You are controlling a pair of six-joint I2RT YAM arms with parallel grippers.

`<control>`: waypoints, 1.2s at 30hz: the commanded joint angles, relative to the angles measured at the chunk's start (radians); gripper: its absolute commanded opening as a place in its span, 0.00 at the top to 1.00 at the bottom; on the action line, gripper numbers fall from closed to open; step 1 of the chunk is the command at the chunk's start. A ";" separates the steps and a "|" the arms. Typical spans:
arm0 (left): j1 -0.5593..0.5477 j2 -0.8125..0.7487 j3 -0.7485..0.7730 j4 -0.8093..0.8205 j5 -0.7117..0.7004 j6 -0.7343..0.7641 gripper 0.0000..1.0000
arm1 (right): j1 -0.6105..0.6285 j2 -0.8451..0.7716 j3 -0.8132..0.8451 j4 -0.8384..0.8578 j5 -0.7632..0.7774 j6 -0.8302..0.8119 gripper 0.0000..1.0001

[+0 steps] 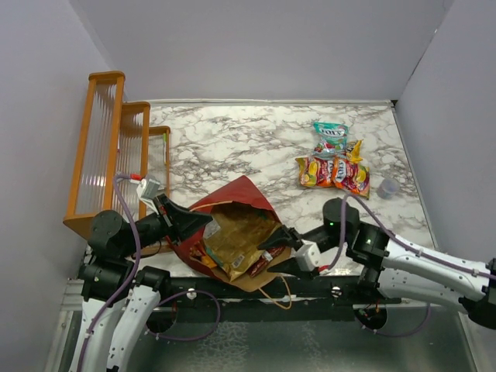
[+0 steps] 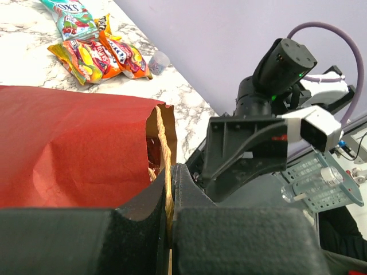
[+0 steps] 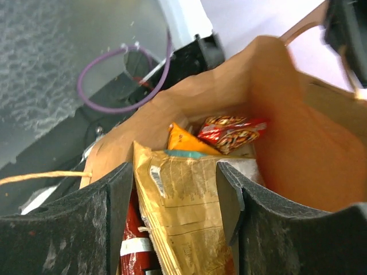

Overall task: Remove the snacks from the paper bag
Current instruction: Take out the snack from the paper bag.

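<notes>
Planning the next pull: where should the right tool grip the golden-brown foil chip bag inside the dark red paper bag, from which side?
Probably the flat end of the golden-brown foil chip bag, nearest the mouth of the dark red paper bag, coming in through that mouth. The open right tool straddles that thin exposed edge.
</notes>
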 commanded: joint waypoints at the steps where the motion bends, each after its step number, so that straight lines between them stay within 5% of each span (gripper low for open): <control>1: -0.003 -0.007 -0.002 0.003 -0.029 0.016 1.00 | 0.105 0.105 0.105 -0.310 0.231 -0.315 0.41; 5: -0.003 -0.001 0.006 0.002 -0.030 0.017 1.00 | 0.219 0.189 0.138 -0.336 0.503 -0.395 0.42; 15: -0.003 0.005 0.037 -0.027 -0.031 0.037 1.00 | 0.292 0.381 0.193 -0.381 0.817 -0.548 0.48; 27: -0.002 0.002 0.043 -0.039 -0.040 0.036 1.00 | 0.311 0.513 0.166 -0.245 0.921 -0.599 0.54; 30: -0.002 0.007 0.045 -0.040 -0.038 0.034 1.00 | 0.321 0.533 0.163 -0.153 0.931 -0.605 0.64; 34: -0.003 0.007 0.040 -0.044 -0.049 0.022 1.00 | 0.323 0.512 0.169 -0.089 0.938 -0.596 0.94; 36: -0.003 0.006 0.032 -0.044 -0.053 0.013 1.00 | 0.324 0.474 0.164 -0.058 0.949 -0.581 0.99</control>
